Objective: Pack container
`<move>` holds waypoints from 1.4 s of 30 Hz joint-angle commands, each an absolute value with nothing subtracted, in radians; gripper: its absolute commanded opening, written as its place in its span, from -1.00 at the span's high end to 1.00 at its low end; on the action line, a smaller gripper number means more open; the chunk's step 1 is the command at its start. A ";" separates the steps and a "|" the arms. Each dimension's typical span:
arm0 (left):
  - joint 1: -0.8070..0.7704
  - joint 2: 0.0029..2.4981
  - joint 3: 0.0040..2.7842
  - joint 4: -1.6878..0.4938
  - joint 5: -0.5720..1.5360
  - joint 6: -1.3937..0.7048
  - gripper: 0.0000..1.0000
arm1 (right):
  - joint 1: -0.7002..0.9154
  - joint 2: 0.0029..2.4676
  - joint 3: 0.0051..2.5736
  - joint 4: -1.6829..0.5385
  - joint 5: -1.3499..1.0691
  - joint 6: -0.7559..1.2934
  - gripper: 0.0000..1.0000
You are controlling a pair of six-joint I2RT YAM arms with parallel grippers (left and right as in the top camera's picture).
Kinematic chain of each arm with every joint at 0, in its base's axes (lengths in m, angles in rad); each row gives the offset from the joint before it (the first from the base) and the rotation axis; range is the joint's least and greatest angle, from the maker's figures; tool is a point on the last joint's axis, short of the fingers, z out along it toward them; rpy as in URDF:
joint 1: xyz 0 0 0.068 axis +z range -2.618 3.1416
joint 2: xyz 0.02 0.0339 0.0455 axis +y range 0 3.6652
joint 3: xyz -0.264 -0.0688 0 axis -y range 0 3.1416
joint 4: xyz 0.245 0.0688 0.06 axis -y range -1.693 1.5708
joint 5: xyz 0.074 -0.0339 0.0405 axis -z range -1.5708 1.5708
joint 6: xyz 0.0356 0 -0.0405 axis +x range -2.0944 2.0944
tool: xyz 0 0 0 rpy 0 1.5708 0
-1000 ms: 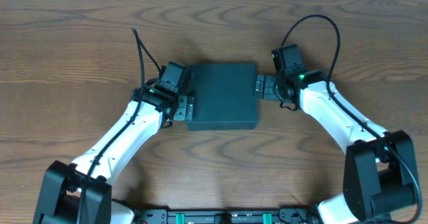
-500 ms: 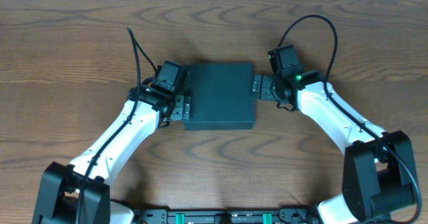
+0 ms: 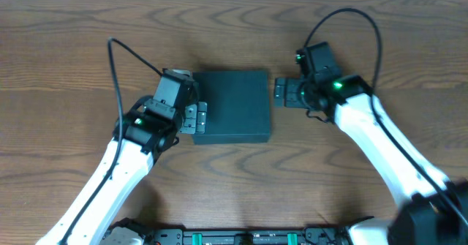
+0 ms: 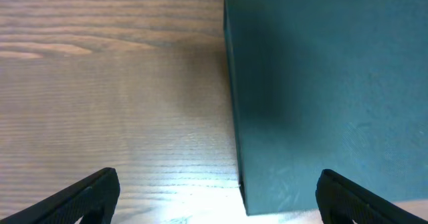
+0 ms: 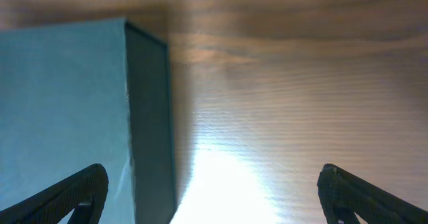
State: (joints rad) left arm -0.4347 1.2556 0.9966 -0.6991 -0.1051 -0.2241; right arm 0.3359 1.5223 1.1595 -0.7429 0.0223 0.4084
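On the brown wood-grain table [image 3: 73,55], the dark teal matte square container [image 3: 232,106] sits closed, mid-table. The left gripper [image 3: 195,118] is right at its left edge and the right gripper [image 3: 281,93] is just off its right side. Both are spread wide, holding nothing.

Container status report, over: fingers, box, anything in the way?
Left fingers open, right fingers open, nothing held. Container closed, sitting between them. Nothing blocking.
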 commanded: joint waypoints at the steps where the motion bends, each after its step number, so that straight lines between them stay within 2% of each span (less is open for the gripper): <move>1: -0.433 1.215 1.000 -0.732 -0.158 -0.204 -0.90 | 0.305 1.433 1.181 -0.789 0.117 0.384 -0.98; 10: -0.500 1.011 1.000 -0.823 -0.162 -0.209 -0.90 | 0.289 1.061 1.181 -0.902 0.097 0.140 -0.98; 19: -0.629 0.683 1.000 -0.888 -0.176 -0.207 -0.91 | 0.289 0.732 1.181 -0.923 0.098 0.089 -0.98; 26: -0.629 0.593 1.000 -0.987 -0.167 -0.214 -0.90 | 0.289 0.651 1.181 -0.941 0.097 0.089 -0.99; 29: -0.629 0.594 1.000 -1.067 -0.083 -0.215 -0.90 | 0.289 0.653 1.181 -0.952 0.098 0.089 -0.98; 35: -0.629 0.594 1.000 -1.094 -0.070 -0.216 -0.90 | 0.290 0.653 1.181 -1.028 0.098 0.088 -0.98; 42: -0.629 0.594 1.000 -1.103 -0.070 -0.216 -0.90 | 0.396 0.655 1.181 -1.156 0.101 0.088 -0.98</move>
State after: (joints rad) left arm -0.6250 0.5957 0.9962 -1.0996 -0.0780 -0.2127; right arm 0.3752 0.6544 1.1732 -1.1355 0.0933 0.1005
